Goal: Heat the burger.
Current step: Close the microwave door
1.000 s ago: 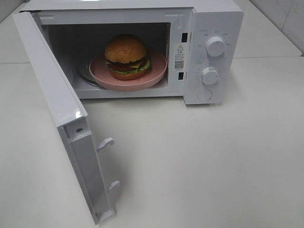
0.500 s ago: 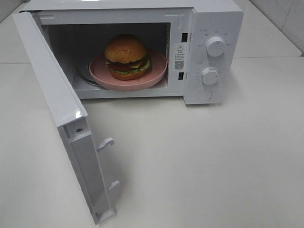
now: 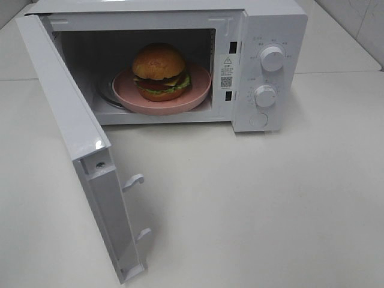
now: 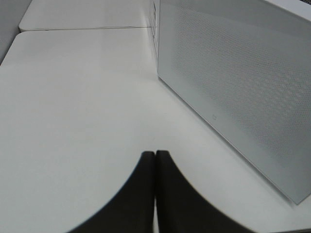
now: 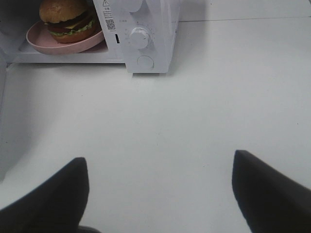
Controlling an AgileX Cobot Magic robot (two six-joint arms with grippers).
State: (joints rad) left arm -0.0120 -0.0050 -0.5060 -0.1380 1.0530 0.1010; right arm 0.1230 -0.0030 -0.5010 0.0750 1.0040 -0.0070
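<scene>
white microwave w/ door open, pink plate inside, on white table.

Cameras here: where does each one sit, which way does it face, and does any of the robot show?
Exterior high: mounted high, looking down into the open microwave at the burger on its pink plate; no robot part shows.
Left wrist: low over the table, facing the outer face of the microwave door; the shut left gripper shows.
Right wrist: low, facing the microwave's front; the open right gripper shows.
Shared: exterior and right wrist both show burger, plate and knobs.
</scene>
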